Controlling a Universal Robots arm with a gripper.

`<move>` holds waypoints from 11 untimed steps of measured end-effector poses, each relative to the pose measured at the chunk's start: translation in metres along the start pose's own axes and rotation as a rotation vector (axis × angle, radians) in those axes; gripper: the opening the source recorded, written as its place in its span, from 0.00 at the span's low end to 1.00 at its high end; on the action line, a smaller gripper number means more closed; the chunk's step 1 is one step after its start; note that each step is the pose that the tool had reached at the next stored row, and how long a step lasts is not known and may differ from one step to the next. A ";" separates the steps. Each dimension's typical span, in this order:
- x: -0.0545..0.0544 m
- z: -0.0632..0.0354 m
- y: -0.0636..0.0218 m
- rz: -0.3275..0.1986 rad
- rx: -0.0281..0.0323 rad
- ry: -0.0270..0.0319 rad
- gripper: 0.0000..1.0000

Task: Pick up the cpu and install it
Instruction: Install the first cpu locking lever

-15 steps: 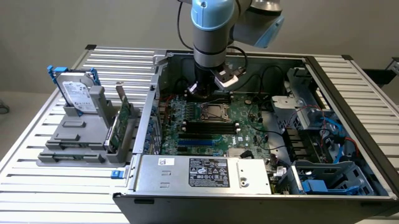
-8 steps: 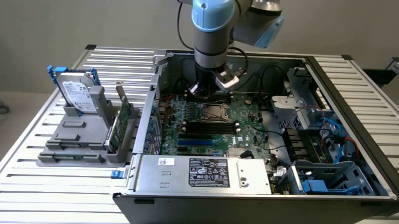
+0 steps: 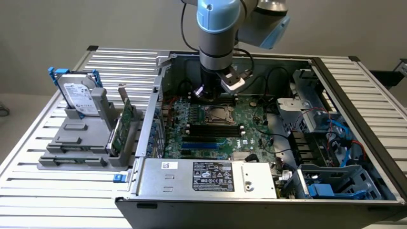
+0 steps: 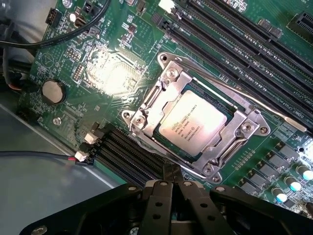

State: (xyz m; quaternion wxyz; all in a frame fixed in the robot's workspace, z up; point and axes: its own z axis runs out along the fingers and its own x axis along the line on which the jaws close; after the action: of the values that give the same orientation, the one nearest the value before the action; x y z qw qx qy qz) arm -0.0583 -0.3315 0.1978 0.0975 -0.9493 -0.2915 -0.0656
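Wrist view looks down on the socket (image 4: 146,103), and the cpu (image 4: 193,126) lies inside it, flat and silvery top up, ringed on all four sides by the socket's metal frame (image 4: 244,129). Whether that frame is clamped down on the chip or only resting around it, I cannot tell. A thin lever (image 4: 234,93) runs along one side of the socket, close against the frame. The gripper (image 4: 172,176) hangs just off one corner of the socket, its jaws pressed together with nothing between them, so the chip is not in its hold and the two are apart. From the jaws the cpu lies straight ahead, toward the socket's middle, with only the frame's edge and a corner screw between them. The chip is close to square, so it has hardly any long axis. What matters more, in my judgement, is that its edges run at a slant to the line of the jaws and not square to them. Black memory slots (image 4: 122,147) sit just beside the socket on the gripper's side. Exterior view has the arm (image 3: 219,28) standing nearly upright over the socket, inside the open case (image 3: 356,90). A hard drive (image 3: 79,95) stands well apart from the socket, outside the case toward the exterior view's left. Judged from how it lies, the cpu looks already placed in the socket.
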 end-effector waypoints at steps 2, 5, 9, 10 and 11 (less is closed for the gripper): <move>0.001 0.0004 0.0005 0.000 -0.0003 0.0004 0.11; 0.001 0.0008 0.0010 0.000 -0.0010 0.0007 0.11; 0.001 0.0017 0.0014 0.000 -0.0016 0.0008 0.11; 0.001 0.0020 0.0015 0.000 -0.0017 0.0010 0.11; 0.001 0.0022 0.0016 -0.001 -0.0020 0.0011 0.11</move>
State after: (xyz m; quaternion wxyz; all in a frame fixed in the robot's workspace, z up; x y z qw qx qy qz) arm -0.0561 -0.3315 0.1957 0.0967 -0.9493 -0.2916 -0.0665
